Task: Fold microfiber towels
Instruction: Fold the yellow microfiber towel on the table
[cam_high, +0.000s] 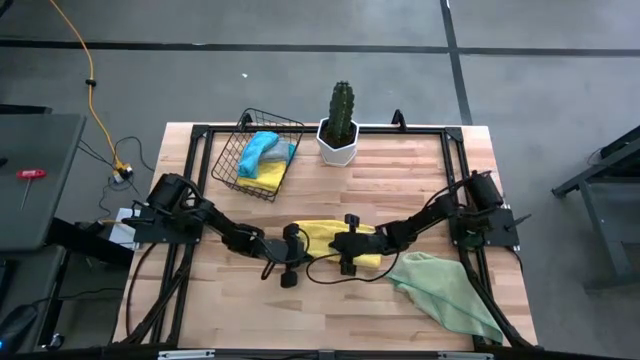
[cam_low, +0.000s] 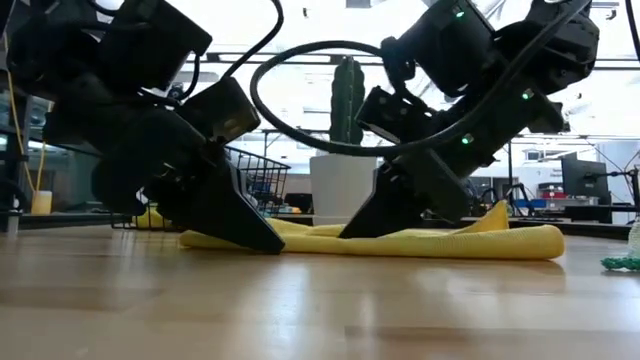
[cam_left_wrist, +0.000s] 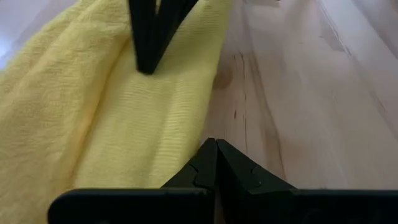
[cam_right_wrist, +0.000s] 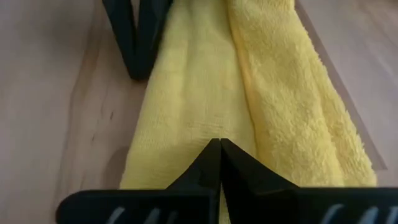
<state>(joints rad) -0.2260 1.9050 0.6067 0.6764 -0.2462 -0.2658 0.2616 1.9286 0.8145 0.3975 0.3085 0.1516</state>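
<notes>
Yellow towel (cam_high: 322, 238) lies bunched and partly folded at the counter's (cam_high: 400, 190) middle, a long low roll in the low view (cam_low: 440, 241). Left claw (cam_high: 288, 243) tips down at its left edge, fingers together just beside the towel's edge; the wrist view shows the fingertips (cam_left_wrist: 214, 158) meeting over bare wood, just off the yellow cloth (cam_left_wrist: 124, 118). Right claw (cam_high: 345, 245) sits on the towel's middle, fingers together on the fabric (cam_right_wrist: 205, 93), tips (cam_right_wrist: 219, 152) pressed into it. Each wrist view also catches the other arm's dark fingers at the towel's far end. Pale green towel (cam_high: 450, 290) lies crumpled, near the counter's front right corner, apart from the yellow one. Wire basket (cam_high: 232, 172) stands at back left, tilted, holding a turquoise towel (cam_high: 262, 150) over another yellow cloth (cam_high: 270, 178). Potted cactus (cam_high: 340, 120) stands just right of the basket, at the back edge.
</notes>
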